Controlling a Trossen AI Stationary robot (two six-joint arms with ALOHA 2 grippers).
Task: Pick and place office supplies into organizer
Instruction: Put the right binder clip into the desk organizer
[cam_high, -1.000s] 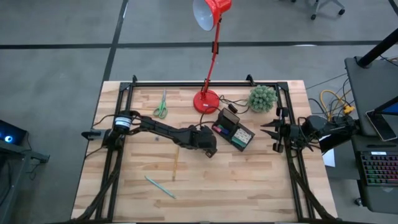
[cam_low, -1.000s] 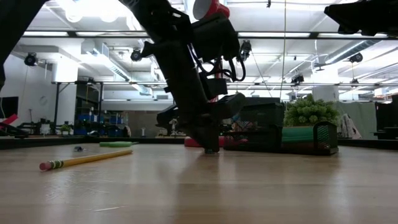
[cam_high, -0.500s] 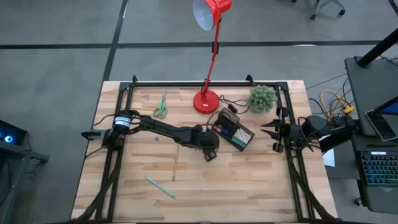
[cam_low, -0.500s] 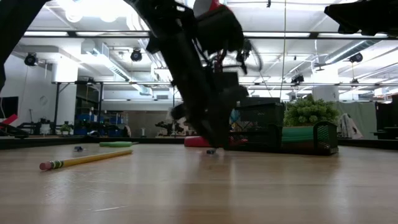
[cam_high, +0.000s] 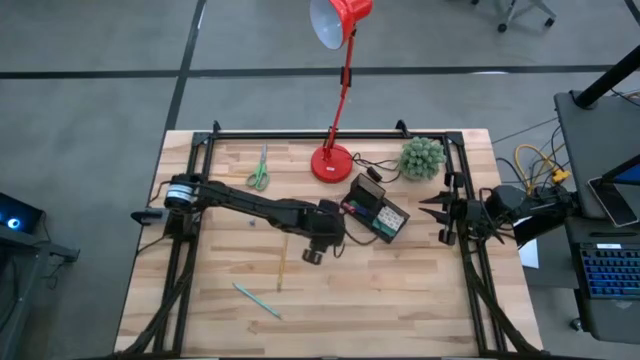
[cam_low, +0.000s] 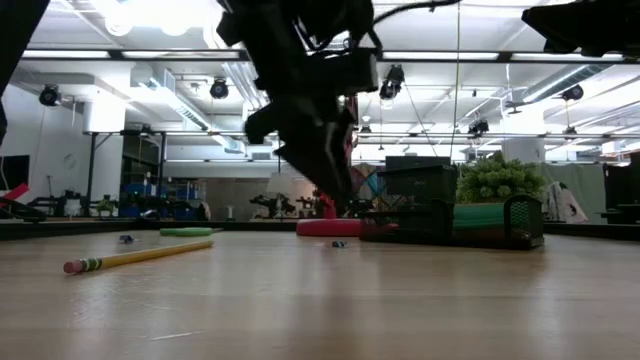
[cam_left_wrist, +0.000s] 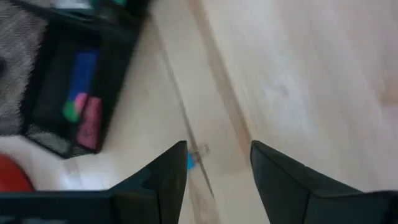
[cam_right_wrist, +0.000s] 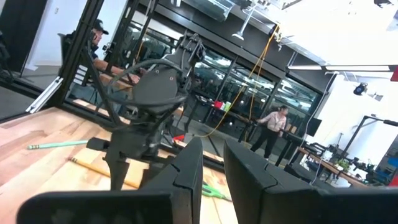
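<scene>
Left gripper (cam_left_wrist: 214, 165) hovers just beside the organizer (cam_high: 378, 213), fingers spread and empty above a small clip (cam_left_wrist: 198, 151), apparently missed; right gripper (cam_high: 440, 215) waits nearly shut.

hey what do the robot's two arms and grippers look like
Both arms are dark, jointed tubes. The left arm has a silver ring near its base and ends in the left gripper with two flat black fingers. The right gripper is black, with pointed fingers.
</scene>
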